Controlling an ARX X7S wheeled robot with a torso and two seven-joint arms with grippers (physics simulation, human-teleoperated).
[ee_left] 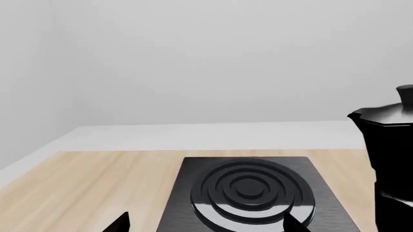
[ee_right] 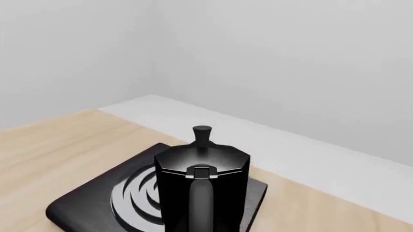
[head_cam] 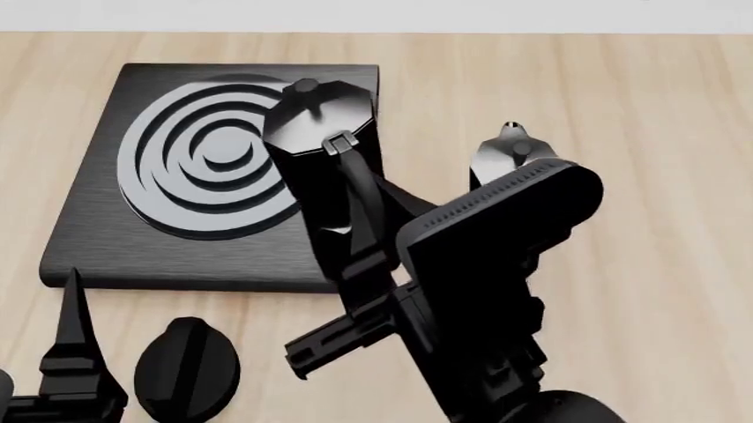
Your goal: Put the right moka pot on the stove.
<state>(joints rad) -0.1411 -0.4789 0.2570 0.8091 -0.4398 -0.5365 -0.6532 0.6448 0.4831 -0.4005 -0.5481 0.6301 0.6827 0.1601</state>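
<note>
Black moka pot (head_cam: pixel 316 150) hanging over the right edge of the stove (head_cam: pixel 94 238), handle toward the robot; from the right wrist view, body in front of the rings, base out of frame, so contact with the slab not confirmed. Right gripper (head_cam: pixel 353 256) apparently clamped on the pot's handle, though the fingertips are hidden behind arm and handle: likely pinching, not certain. Second pot (head_cam: pixel 509 154) just right of the stove, mostly hidden by the arm. Left gripper (ee_left: pixel 203 223) low near the stove's front edge, fingertips wide apart, holding nothing; black oval knob (head_cam: pixel 186 368) beside it. Judged step: carry and set down. For a clean placement, shift left until centred over the rings (head_cam: pixel 210 167), keep upright, lower slowly, release only once the base sits flat. Risk: letting go now, tipping off the edge.
</note>
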